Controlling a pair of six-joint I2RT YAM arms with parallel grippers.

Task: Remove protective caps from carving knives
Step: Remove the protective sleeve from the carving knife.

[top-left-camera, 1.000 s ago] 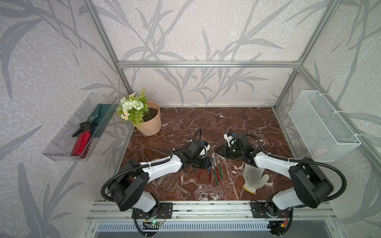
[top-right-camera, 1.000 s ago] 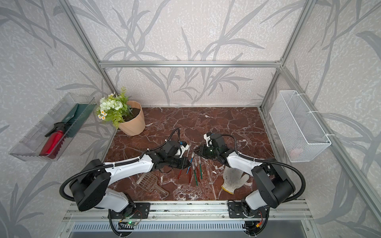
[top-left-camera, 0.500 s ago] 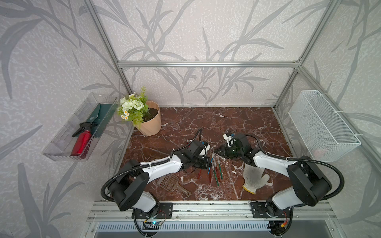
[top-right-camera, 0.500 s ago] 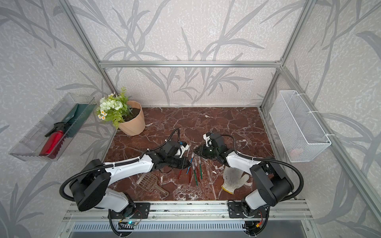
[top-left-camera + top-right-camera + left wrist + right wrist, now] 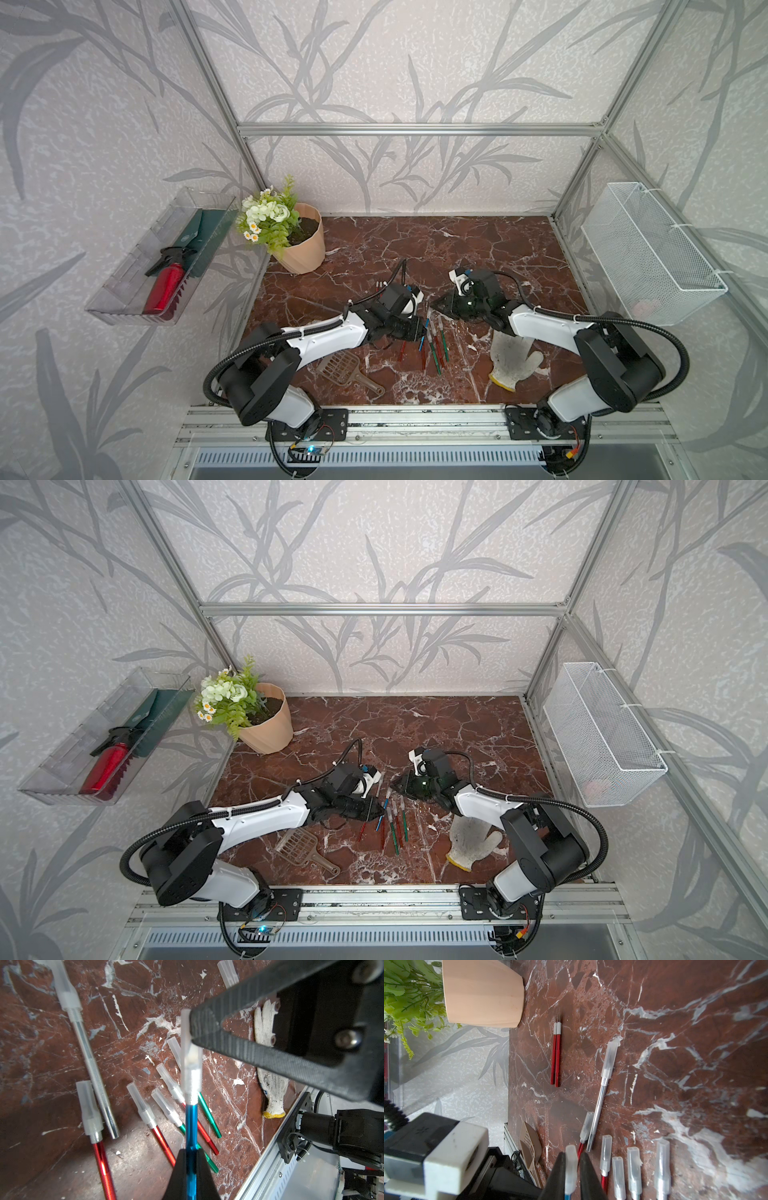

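Red marble tabletop (image 5: 415,249): capped carving knives (image 5: 145,1113) lie in a row. Above them, the left gripper (image 5: 190,1152) pinches the blue knife (image 5: 190,1126) by its handle. The right gripper (image 5: 572,1156) brackets its protective cap (image 5: 571,1167); full clamp cannot be confirmed. Confirm grip, then pull straight along the knife axis, without twisting.

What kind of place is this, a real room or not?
Probably a staged robot test booth with a garden theme: an aluminium frame holds leaf-patterned wall panels, and a potted plant stands on the marbled tabletop.
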